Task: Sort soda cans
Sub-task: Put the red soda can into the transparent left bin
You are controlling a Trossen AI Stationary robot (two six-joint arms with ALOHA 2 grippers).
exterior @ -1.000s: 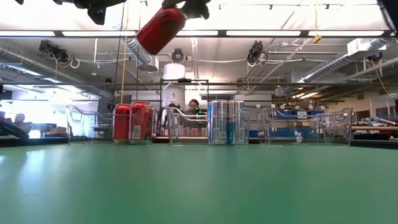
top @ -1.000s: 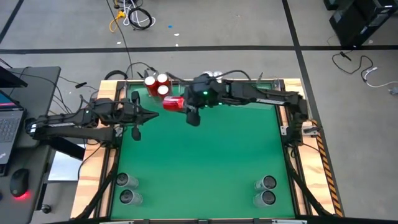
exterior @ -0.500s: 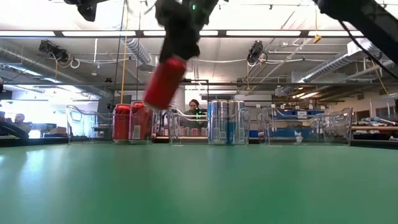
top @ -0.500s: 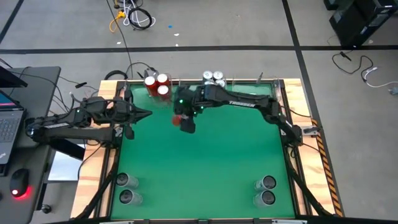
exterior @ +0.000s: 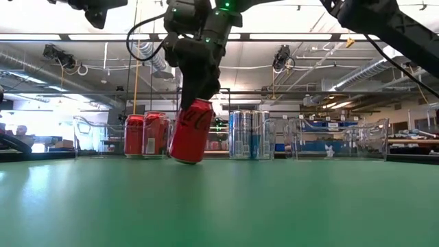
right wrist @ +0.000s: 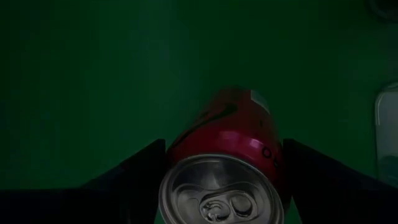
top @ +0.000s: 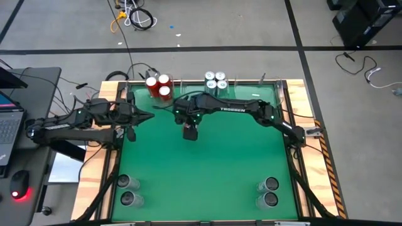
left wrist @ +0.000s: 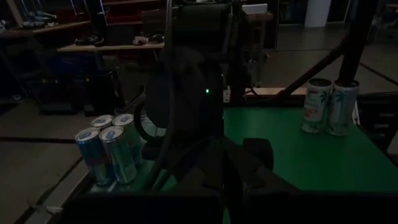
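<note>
Red soda can [right wrist: 227,162] between right jaws.

A grey concrete floor [top: 207,25] with dark seams surrounds the green tabletop [top: 207,169]. Loose cables [top: 135,16] lie on it. A laptop [top: 7,122] and mouse [top: 20,184] sit on a side desk. Fluorescent ceiling lights [exterior: 278,36] and exposed ducts [exterior: 374,67] run overhead.

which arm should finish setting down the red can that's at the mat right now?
Right. Its pincer is shut on the red cylindrical metal can, which tilts at the green table mat, so it probably only needs to lower and release. The left pincer waits at the table's left edge.
</note>
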